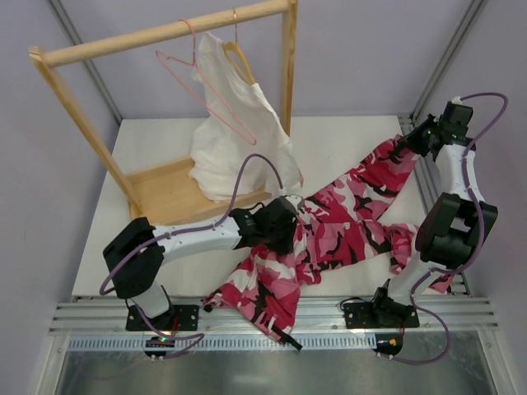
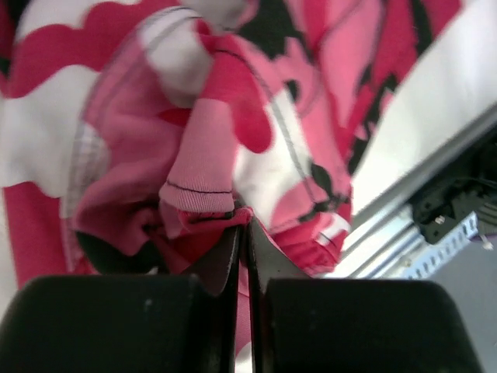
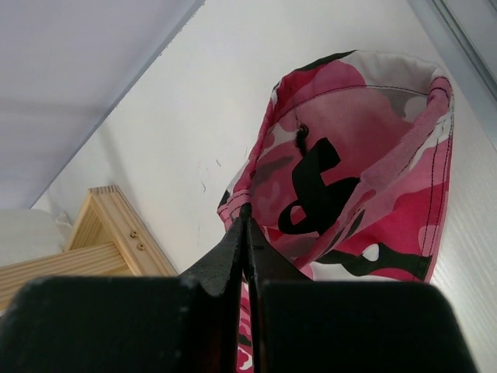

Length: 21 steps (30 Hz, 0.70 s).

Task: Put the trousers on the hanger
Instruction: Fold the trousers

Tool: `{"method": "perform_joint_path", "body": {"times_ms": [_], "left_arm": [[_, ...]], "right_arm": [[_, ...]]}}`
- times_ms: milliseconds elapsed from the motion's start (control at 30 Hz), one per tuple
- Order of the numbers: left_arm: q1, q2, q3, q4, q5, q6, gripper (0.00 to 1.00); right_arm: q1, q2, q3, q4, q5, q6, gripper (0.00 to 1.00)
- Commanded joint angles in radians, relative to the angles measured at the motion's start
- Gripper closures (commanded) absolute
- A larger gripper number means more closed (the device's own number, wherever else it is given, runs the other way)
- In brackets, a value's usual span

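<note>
- Pink, white and black camouflage cloth trousers sprawl on the worktop, 6 to 2 o'clock, unhung.
- Left claw and right claw each clamp tight on their fabric.
- Thin pink wire hanger hangs bare at 11 o'clock; draping remains.

The trousers lay across the bench from its near edge at six o'clock out toward two o'clock, one end spilling over that near edge. A rack stood at ten o'clock, and the hanger hung from its rail, just left of another garment.
</note>
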Motion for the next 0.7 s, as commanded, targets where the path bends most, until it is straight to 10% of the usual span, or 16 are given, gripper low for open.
{"method": "perform_joint_path", "body": {"times_ms": [0, 200, 300, 433, 667], "left_arm": [[-0.086, -0.047, 0.07, 0.047, 0.071, 0.029, 1.0], [-0.188, -0.128, -0.042, 0.275, 0.332, -0.001, 1.0], [-0.191, -0.151, -0.108, 0.286, 0.407, -0.032, 0.83], [-0.189, -0.24, -0.14, 0.104, 0.291, -0.029, 0.38], [-0.095, -0.43, -0.098, -0.307, -0.034, -0.193, 0.23]], "right_arm": [[0.0, -0.033, 0.045, 0.004, 0.027, -0.017, 0.96], [0.0, 0.014, 0.115, -0.015, 0.078, -0.004, 0.96], [-0.005, 0.031, 0.154, -0.038, 0.112, -0.006, 0.96], [-0.012, 0.04, 0.166, -0.048, 0.119, -0.006, 0.96], [-0.011, 0.037, 0.142, -0.039, 0.108, -0.015, 0.96]]}}
